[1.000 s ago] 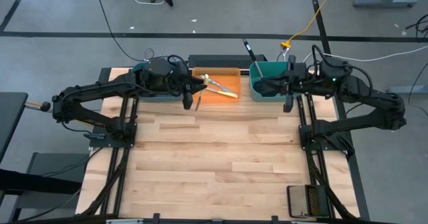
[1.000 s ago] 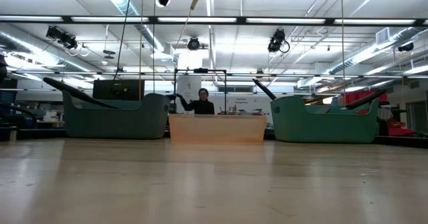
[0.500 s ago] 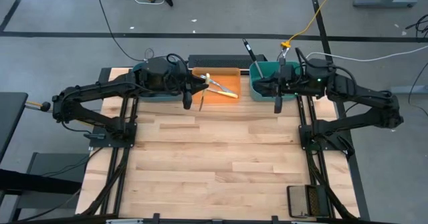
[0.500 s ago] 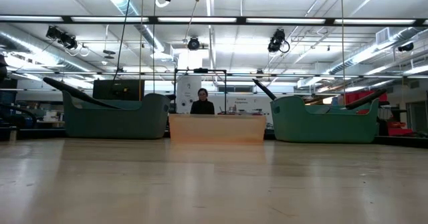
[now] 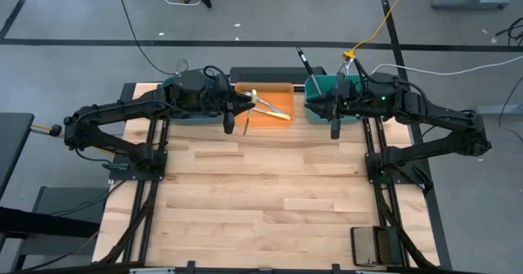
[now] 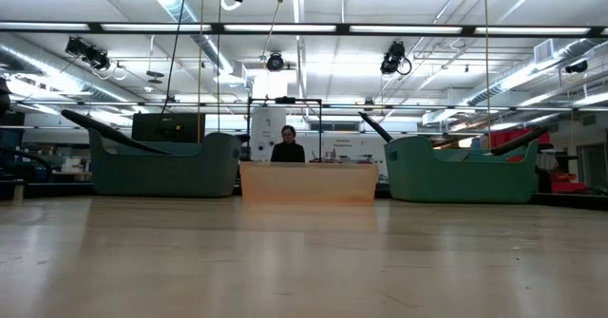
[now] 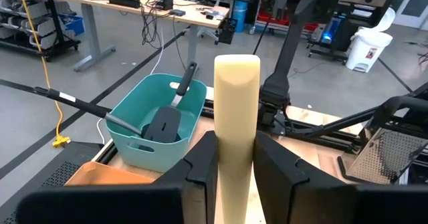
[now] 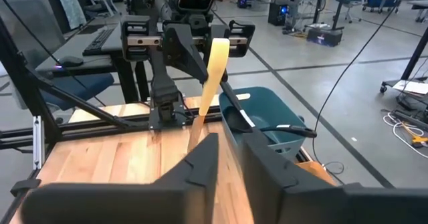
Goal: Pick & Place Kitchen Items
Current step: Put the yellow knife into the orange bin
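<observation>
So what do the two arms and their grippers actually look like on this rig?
Both arms are dark, near-black, built of slim jointed links with bulky rounded housings at the wrists. Left gripper and right gripper each end in two flat, blocky black fingers. Thin dark cables run along the links. Each arm sits on a black frame rail over one side of the table top. No markings are legible.

Along the bench's far edge stand two teal bins with an orange bin between them; both arms hang above this row. The bench's middle and near edge lie open.
</observation>
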Robot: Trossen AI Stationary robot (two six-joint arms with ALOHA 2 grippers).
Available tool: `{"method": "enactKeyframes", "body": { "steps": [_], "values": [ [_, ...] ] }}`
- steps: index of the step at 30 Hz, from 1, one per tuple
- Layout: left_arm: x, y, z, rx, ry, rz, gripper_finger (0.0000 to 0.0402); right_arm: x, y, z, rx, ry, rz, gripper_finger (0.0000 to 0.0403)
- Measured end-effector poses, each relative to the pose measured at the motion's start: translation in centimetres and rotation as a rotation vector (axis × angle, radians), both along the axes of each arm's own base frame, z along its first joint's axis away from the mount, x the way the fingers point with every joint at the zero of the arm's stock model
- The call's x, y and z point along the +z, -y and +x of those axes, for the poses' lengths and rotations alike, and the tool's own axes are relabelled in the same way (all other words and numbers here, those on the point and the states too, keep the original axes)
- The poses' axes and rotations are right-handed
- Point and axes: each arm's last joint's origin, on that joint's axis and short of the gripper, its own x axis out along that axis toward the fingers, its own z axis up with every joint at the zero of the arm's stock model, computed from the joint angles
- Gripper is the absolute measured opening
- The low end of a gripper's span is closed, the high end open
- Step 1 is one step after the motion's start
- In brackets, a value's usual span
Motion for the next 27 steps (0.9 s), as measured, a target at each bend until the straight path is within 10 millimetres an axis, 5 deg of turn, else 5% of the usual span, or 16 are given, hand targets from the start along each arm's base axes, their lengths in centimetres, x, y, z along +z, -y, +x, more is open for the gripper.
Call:
{"method": "enactKeyframes", "body": {
  "steps": [11,27],
  "values": [
    [0.1,0.0,0.0,-0.001,0.01,0.008,0.0077,-0.5,0.2,1.4,-0.012,0.006,0.05,0.0172],
    [1.2,0.2,0.2,-0.072,0.122,0.021,0.0077,-2.9,0.8,8.4,0.162,0.082,0.117,0.026]
  ]
}}
